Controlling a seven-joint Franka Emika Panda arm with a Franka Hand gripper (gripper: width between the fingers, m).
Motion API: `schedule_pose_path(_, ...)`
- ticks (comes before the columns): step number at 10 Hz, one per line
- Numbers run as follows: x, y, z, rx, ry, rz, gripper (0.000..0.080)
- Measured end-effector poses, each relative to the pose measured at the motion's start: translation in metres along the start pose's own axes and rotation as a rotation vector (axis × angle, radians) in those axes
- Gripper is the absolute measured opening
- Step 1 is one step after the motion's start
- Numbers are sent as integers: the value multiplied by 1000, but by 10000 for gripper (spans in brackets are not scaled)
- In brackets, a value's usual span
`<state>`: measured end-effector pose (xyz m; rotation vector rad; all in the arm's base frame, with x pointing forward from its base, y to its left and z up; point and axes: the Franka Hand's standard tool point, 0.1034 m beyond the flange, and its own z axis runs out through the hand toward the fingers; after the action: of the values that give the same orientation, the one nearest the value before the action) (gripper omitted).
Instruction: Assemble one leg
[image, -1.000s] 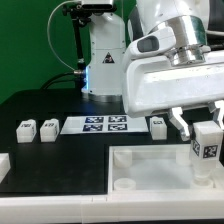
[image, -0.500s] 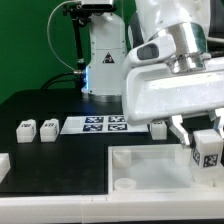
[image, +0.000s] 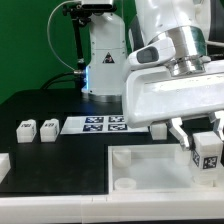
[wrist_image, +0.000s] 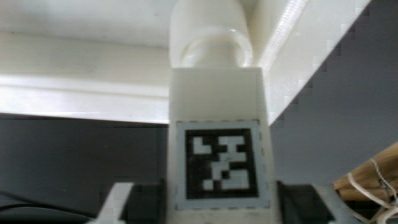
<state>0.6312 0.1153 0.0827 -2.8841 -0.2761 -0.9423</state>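
My gripper (image: 205, 143) is shut on a leg (image: 207, 150), a small white blocky peg with a black-and-white tag, held over the right side of the large white tray (image: 150, 160). In the wrist view the leg (wrist_image: 219, 120) stands straight out between the two fingers (wrist_image: 146, 205), its tag facing the camera and its rounded tip toward the tray wall. Three other legs rest on the black table: two at the exterior view's left (image: 27, 129) (image: 48, 129) and one (image: 157, 127) just behind the tray, partly hidden by the hand.
The marker board (image: 96, 124) lies flat behind the tray. A white robot base (image: 103, 60) stands at the back. A white block (image: 4, 165) sits at the exterior view's left edge. The tray has a round corner socket (image: 124, 156).
The gripper with the leg has moved down slightly compared with a second ago; since half a second ago it has hardly moved.
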Motion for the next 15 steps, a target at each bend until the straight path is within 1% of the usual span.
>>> schedule_pose_path(1,-2,0,1,2,-11,0,302)
schedule_pose_path(2,-3,0,1,2,-11,0,484)
schedule_pose_path(3,-3,0,1,2,-12,0,484)
schedule_pose_path(4,-3,0,1,2,-12,0,616)
schedule_pose_path(5,-3,0,1,2,-13,0,639)
schedule_pose_path(7,-3,0,1,2,-13,0,647)
schedule_pose_path(8,-3,-2,1,7,-37,6,649)
schedule_pose_path(9,12,-4,-7,18,-80,10,649)
schedule_pose_path(10,30,-4,-15,23,-92,11,649)
schedule_pose_path(11,33,-6,-13,44,-182,18,649)
schedule_pose_path(12,41,-5,-10,50,-200,20,649)
schedule_pose_path(13,35,-4,-6,70,-308,24,649)
schedule_pose_path(14,31,1,-3,90,-433,33,649)
schedule_pose_path(15,30,4,0,107,-519,39,649)
